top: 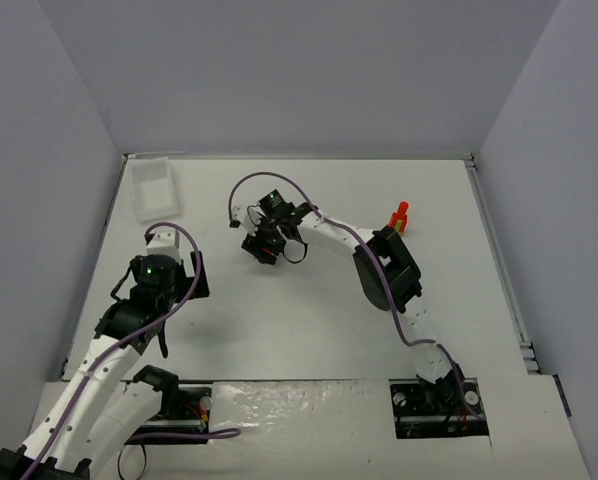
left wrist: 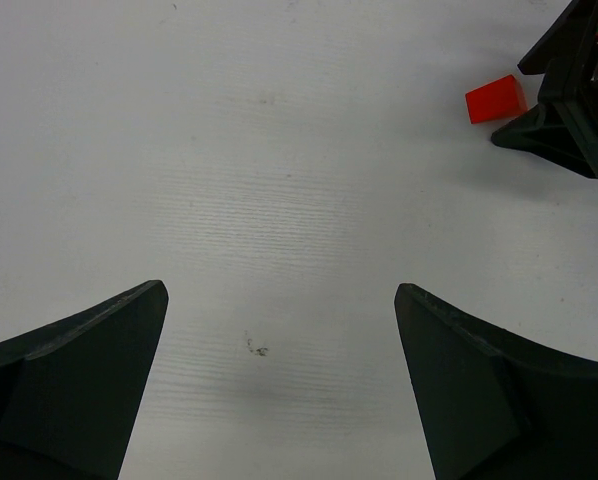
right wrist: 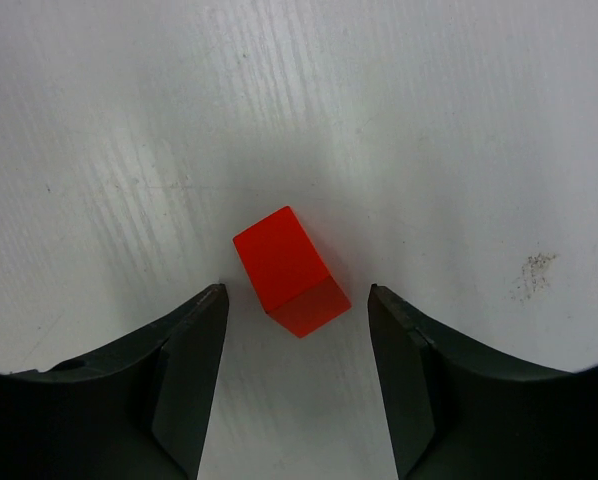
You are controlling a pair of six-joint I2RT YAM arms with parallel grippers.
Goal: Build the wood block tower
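While I look down from the top camera, the right arm runs from its base at the near edge up to a bent elbow, then stretches left across the counter point(top: 309, 330). Its right pincer point(top: 264, 245) points down near the middle. The left arm leans up and inward from the near left corner, its wrist well apart from the right one. The small tower point(top: 400, 216), red on a yellowish base, stands just beyond the right elbow. A clear tray point(top: 154, 187) lies at the far left corner.

On the left wrist camera, the left pincer point(left wrist: 279, 300) gapes wide over bare counter and holds nothing. A red block point(left wrist: 496, 99) lies ahead at the upper right, just beside a dark finger of the right pincer.

On the right wrist camera, the right pincer straddles that red block with its fingers partway apart. A gap shows on each side, so nothing is gripped. The block rests on the counter, turned at an angle to the fingers.
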